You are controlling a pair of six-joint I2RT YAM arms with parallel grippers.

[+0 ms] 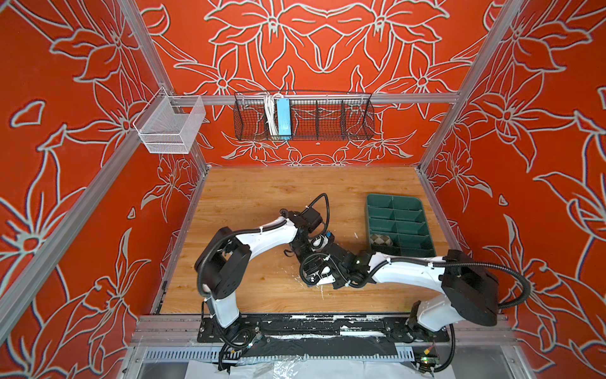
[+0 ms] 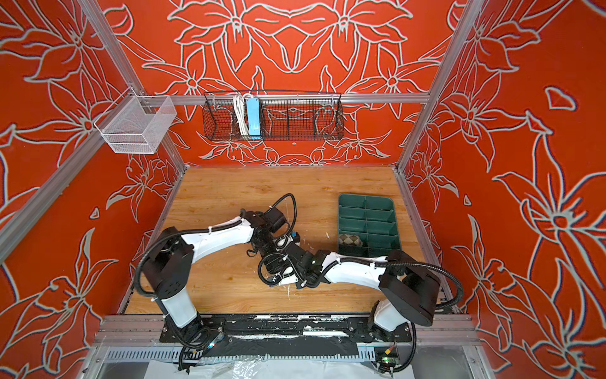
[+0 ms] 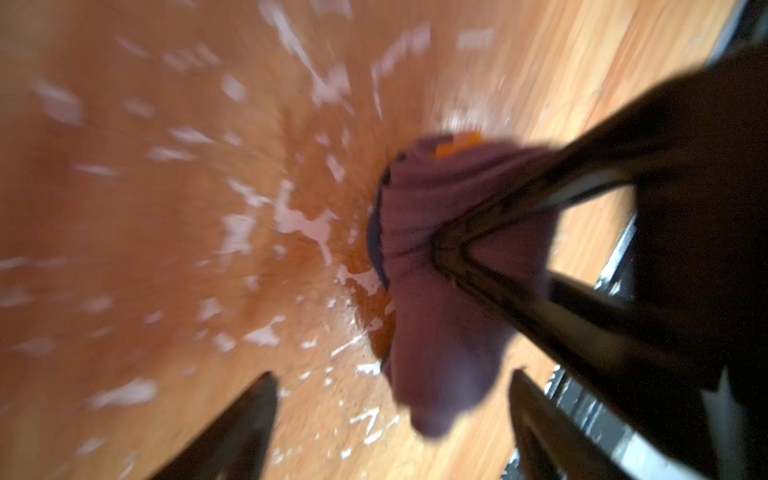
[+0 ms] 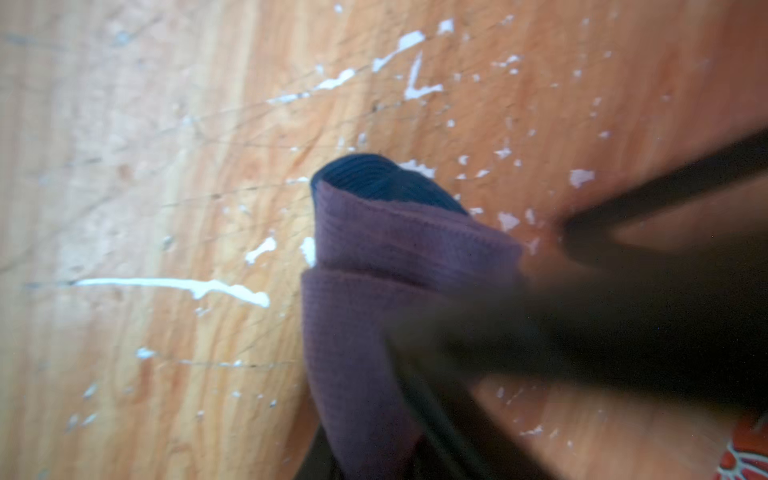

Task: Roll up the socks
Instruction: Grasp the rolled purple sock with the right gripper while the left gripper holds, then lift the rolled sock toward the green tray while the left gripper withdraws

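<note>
Two socks: one stowed, one in hand.
Beige argyle sock (image 1: 381, 241): rolled into a compact bundle and lying in one cell of the green divider tray (image 1: 393, 196), in the column nearer the table's middle and towards the near end. The cell walls probably stop it unrolling.
Purple sock (image 3: 436, 353): a loose roll at the middle of the wooden table (image 1: 246, 203), between the two wrists. A navy end shows at one side and a sliver of yellow-orange at the other. Both top views hide it beneath the arms, and whether it touches the wood cannot be told.
Right gripper (image 3: 444, 249): fingers drawn together, pinching the purple roll across its middle. The ribbed layers bunch at the pinch, so the grip appears meant to stop the wraps springing apart.
Left gripper (image 3: 392, 374): fingers spread wide to either side of the roll's hanging end, clasping nothing. The bundle's weight therefore rests with the right side alone.
Remaining tray cells: empty in both top views, with room for a second bundle.
Stage, judged: first sock finished, second rolled but not stowed. The tray lies on the right arm's side, which suits that arm as carrier.
Risk, judged: the hanging end looks slack, and a shallow pinch could let the roll open in transit.
Image quality: the left wrist view is streaked with blur, so fine contact is uncertain.
</note>
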